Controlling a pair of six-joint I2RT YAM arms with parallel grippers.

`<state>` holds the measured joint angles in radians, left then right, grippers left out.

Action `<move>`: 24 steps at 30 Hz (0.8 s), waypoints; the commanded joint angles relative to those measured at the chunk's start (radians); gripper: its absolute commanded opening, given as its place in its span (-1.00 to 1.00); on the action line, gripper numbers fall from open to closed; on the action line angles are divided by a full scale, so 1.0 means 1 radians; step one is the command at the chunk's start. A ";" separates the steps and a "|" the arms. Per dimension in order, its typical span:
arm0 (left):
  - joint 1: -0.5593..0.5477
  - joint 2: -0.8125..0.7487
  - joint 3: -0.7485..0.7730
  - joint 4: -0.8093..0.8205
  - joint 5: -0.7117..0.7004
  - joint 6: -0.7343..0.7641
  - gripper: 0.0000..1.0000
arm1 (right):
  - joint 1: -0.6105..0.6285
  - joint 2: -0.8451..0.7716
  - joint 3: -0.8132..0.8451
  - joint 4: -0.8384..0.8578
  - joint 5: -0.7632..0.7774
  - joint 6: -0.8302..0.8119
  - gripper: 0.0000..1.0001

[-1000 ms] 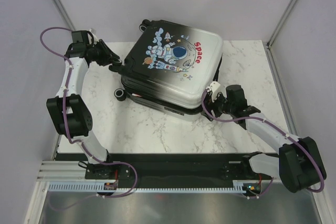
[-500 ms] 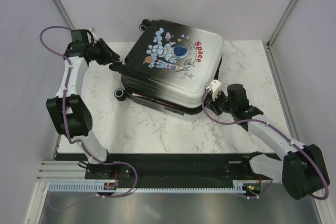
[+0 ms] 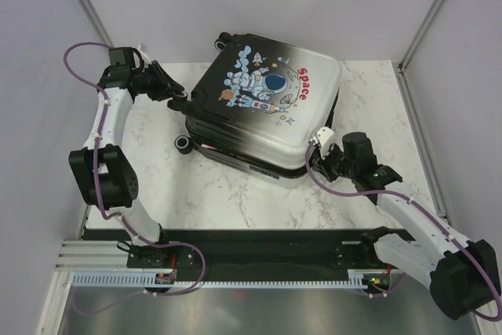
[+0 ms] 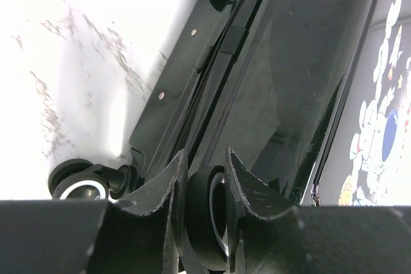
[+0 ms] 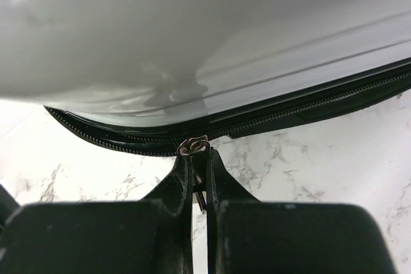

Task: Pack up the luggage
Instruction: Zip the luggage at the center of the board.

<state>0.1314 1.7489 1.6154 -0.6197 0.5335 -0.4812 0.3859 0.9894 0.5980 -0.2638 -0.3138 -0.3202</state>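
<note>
Right tool (image 5: 200, 158) is pinched together on the zipper pull (image 5: 192, 146) at the 4 o'clock corner of the luggage (image 3: 263, 92). Left tool (image 4: 204, 165) clamps a black wheel (image 4: 204, 216) at its 9 o'clock side. It lies flat, astronaut print up, toward 12 o'clock on the desk (image 3: 220, 186).

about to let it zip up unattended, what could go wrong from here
1. The right gripper pinches only the small zipper pull; it could slip out if dragged round the corner of the luggage.
2. The left gripper braces by one wheel, which may swivel and let the luggage turn.
</note>
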 commanded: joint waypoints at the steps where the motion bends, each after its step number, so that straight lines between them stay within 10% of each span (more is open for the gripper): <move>1: -0.013 -0.094 -0.009 0.041 0.079 -0.007 -0.95 | 0.019 -0.093 0.063 0.018 -0.038 0.026 -1.00; 24: -0.015 -0.239 -0.198 0.146 -0.078 -0.148 -0.95 | 0.317 -0.158 0.175 -0.209 0.107 0.182 -1.00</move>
<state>0.1219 1.5936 1.4273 -0.5304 0.4534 -0.5873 0.6571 0.8810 0.6609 -0.5755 -0.1936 -0.2203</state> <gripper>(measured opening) 0.283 0.053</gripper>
